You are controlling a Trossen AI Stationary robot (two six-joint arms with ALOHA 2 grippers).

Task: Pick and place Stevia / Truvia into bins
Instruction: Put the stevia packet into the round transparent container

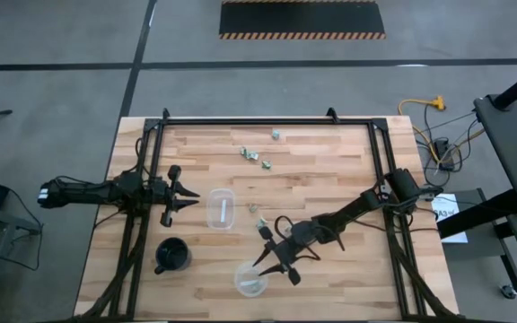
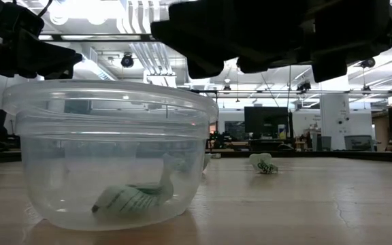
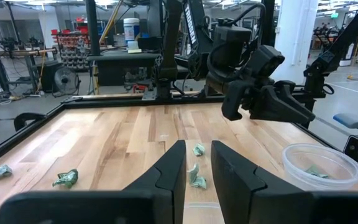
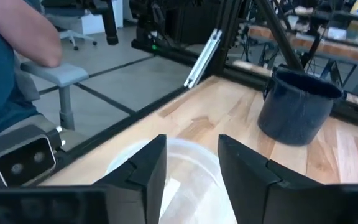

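High view: the right gripper (image 1: 276, 263) hangs directly over the round clear cup (image 1: 250, 280) near the front edge of the table, a position suited to releasing a packet into it. Its fingers (image 4: 143, 167) are spread apart with nothing between them, and the cup rim shows below the gap in the right wrist view. One crumpled green-and-white packet (image 2: 131, 199) lies on the cup floor; its long axis runs roughly flat along the bottom, with one end curled upward toward the wall.

The left gripper (image 1: 185, 199) waits just beside the squarish clear bin (image 1: 221, 208), pointing at it, fingers (image 3: 169, 171) parted and empty. A pale strip inside that bin may be a packet; this cannot be confirmed.

Remaining sweetener packets:
- a loose cluster (image 1: 254, 156) toward the far side of the table, with one packet (image 1: 276, 135) near the far rail;
- small pieces (image 1: 260, 219) between the squarish bin and the right arm.

These are crumpled, so no consistent heading can be read. The black mug (image 1: 172, 255) stands near the round cup and holds none that can be seen.
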